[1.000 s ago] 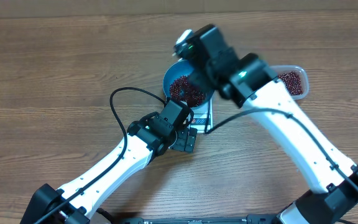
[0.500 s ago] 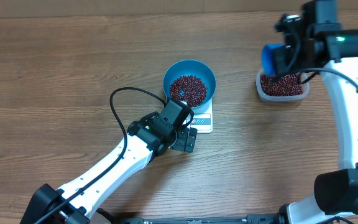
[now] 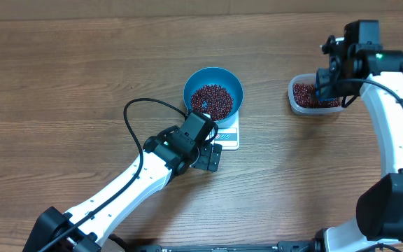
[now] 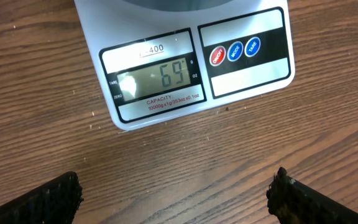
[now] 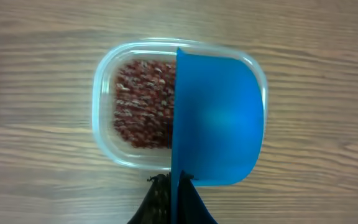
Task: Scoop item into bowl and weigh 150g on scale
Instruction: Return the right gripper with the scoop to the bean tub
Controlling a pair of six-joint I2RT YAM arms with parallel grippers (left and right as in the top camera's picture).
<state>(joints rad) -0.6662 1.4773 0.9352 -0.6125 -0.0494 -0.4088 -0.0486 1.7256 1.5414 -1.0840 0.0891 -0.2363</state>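
The bowl [image 3: 219, 75] of beans [image 3: 211, 100] sits on the scale's [image 4: 247, 81] far end, display panel facing the wide-open left claw [image 4: 176, 202], while the right claw [image 5: 173, 193], closed on the blue scoop [image 5: 219, 118], holds it pointing widthwise across the clear tub [image 5: 99, 106].

The left arm [image 3: 128, 185] and right arm [image 3: 397, 119] are glossy white shells with black joints. A black cable [image 3: 127, 120] loops off the left; the left gripper [image 4: 176, 199] has rough black fingertips [image 4: 48, 199].
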